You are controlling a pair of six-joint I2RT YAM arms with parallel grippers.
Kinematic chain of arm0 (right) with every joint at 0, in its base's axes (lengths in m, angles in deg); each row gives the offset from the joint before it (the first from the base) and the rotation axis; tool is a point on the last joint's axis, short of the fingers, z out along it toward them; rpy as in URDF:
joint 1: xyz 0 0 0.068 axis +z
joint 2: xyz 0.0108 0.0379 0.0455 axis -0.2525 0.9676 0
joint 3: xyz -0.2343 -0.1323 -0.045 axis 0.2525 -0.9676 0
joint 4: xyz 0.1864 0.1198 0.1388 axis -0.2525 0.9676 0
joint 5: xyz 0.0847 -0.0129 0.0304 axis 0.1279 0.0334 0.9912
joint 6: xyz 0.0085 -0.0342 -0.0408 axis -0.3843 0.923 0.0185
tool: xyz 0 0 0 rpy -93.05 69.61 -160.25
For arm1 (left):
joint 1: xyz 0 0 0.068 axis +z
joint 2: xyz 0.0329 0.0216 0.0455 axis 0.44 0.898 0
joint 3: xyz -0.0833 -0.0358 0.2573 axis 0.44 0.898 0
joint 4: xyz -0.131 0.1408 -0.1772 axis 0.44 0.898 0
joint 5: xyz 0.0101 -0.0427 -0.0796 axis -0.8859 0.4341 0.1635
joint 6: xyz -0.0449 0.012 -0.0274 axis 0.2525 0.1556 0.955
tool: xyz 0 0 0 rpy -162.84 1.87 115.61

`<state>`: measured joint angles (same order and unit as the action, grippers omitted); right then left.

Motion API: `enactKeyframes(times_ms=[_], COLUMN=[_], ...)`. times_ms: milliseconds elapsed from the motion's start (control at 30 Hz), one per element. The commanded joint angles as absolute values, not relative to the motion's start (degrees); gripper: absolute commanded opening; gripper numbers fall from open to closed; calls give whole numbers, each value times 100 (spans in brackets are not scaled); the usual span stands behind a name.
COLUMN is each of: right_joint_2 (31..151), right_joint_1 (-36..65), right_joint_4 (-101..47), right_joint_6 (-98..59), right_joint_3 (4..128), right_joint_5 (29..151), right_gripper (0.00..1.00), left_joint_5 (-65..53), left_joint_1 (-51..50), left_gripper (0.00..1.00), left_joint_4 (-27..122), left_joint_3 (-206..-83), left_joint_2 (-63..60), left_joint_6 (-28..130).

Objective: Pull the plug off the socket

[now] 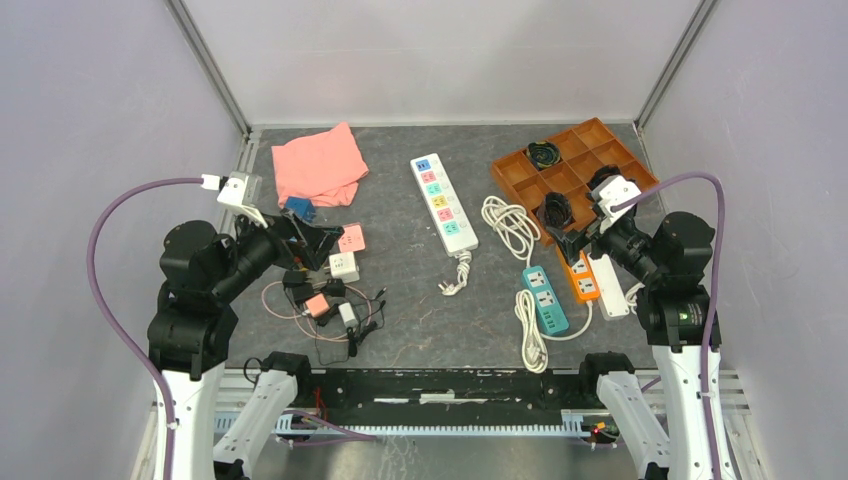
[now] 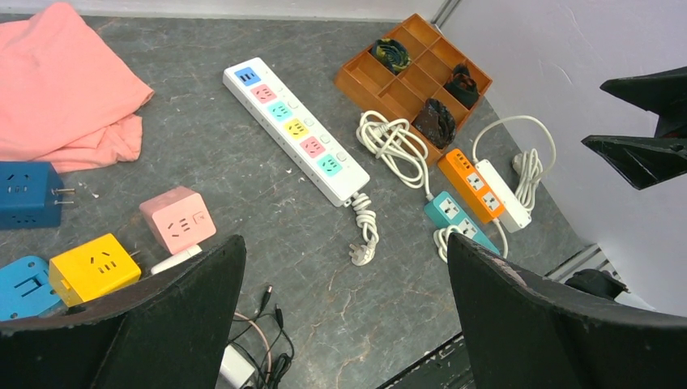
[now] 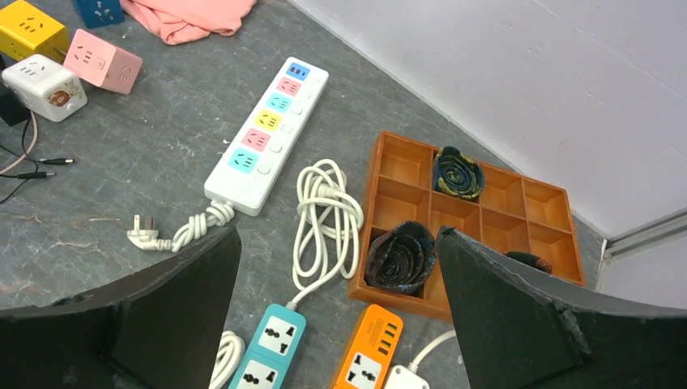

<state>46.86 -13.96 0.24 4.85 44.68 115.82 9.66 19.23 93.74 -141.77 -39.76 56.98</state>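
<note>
The socket (image 1: pixel 444 202), a long white power strip with blue, pink, green and yellow outlet faces, lies flat at the table's middle. It also shows in the left wrist view (image 2: pixel 296 130) and the right wrist view (image 3: pixel 267 138). I see no plug in any of its outlets. Its own cord plug (image 1: pixel 450 288) lies loose on the table by its near end. My left gripper (image 1: pixel 322 243) (image 2: pixel 344 243) is open and empty, left of the strip over the cube adapters. My right gripper (image 1: pixel 567 246) (image 3: pixel 339 235) is open and empty, right of the strip above the teal and orange strips.
A pink cloth (image 1: pixel 318 165) lies at the back left. Cube adapters (image 1: pixel 344 266) and tangled black cables (image 1: pixel 330 318) lie under my left arm. An orange divided tray (image 1: pixel 497 170) sits at the back right. A coiled white cord (image 1: pixel 510 225), a teal strip (image 1: pixel 545 298), an orange strip (image 1: pixel 580 278) and a small white strip (image 1: pixel 608 285) lie front right.
</note>
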Motion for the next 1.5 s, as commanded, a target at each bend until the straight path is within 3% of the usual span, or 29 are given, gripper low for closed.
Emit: enactKeyframes(times_ms=[0,1467], right_joint_2=[4663,4647], right_joint_1=[-1425,-1434], right_joint_4=[-217,-264], right_joint_6=[304,199], right_joint_3=[4458,4487], right_joint_5=[11517,11543], right_gripper=[98,98], left_joint_5=[1116,1113], left_joint_1=[1916,1916], left_gripper=[100,100], left_joint_4=[9148,9149], left_joint_3=[-14159,-14128], left_joint_2=[-3995,-4026], left_joint_6=[5603,5594])
